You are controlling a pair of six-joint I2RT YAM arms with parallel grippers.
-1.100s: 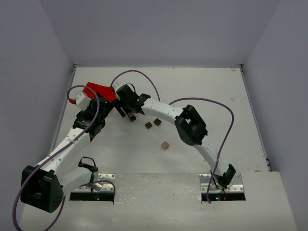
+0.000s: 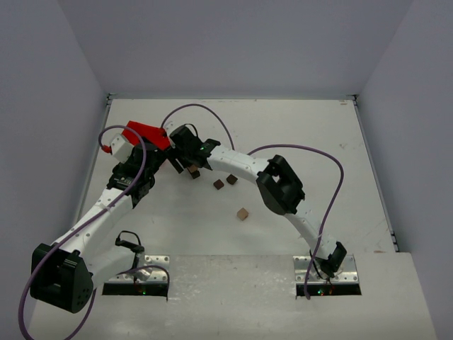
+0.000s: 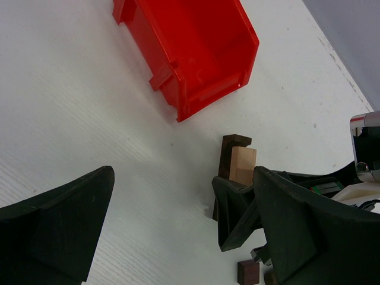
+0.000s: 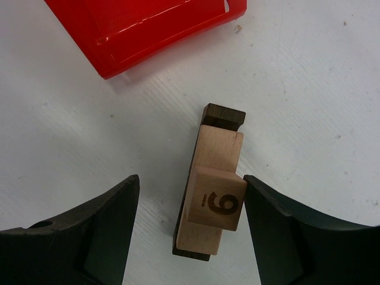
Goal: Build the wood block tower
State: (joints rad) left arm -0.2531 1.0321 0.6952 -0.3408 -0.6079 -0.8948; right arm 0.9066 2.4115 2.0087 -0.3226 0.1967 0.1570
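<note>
Tan and dark-brown cubes already stand as a short wood block tower (image 4: pixel 214 184), its top cube bearing a numeral. Back along the right arm lie a dark cube (image 2: pixel 219 184), a second dark cube (image 2: pixel 231 179) and a tan cube (image 2: pixel 243 213), by my judgement yet to be stacked. The tower sits between the half-spread jaws of the right gripper (image 4: pixel 191 196). One finger is just beside the top cube, the other apart, so nothing is gripped. The left gripper (image 3: pixel 184 172) gapes wide and empty, with the tower ahead of it.

Red plastic bin (image 2: pixel 146 132) toward the far left of white table (image 2: pixel 297 127)
</note>
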